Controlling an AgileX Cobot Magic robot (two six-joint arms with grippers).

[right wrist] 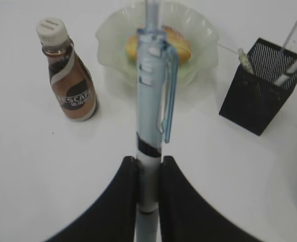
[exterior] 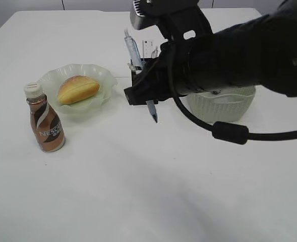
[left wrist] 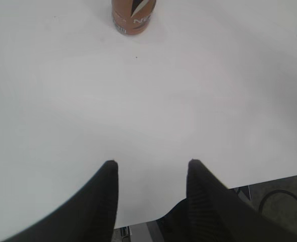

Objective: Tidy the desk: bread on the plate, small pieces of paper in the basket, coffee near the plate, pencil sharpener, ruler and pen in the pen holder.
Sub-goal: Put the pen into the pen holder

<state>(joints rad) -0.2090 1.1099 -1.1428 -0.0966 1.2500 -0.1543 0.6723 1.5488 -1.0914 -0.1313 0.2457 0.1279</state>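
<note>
Two claws differ: the right claw [right wrist: 148, 169] is clamped on a pale blue pen [right wrist: 152, 101], held above the tabletop [exterior: 138, 176] beside the black pen holder [right wrist: 254, 96], which holds what looks like the ruler [right wrist: 293, 38]. The left claw [left wrist: 151, 164] hangs part-open, gripping nothing. Bread [exterior: 77, 89] lies on the plate [exterior: 105, 75], coffee [exterior: 46, 121] close by.

Count on the worktop [exterior: 138, 191]: one bread [exterior: 77, 89], one plate [exterior: 104, 75], one coffee [exterior: 45, 120], one basket [exterior: 224, 106], one pen holder [right wrist: 259, 88]. Pens: one light-blue pen [right wrist: 152, 101] clear of the holder; inside the holder, one ruler [right wrist: 294, 38] and at least two further stick-shaped items, type not determinable. Grippers: two, a left gripper [left wrist: 151, 166] and a right gripper [right wrist: 148, 166].
</note>
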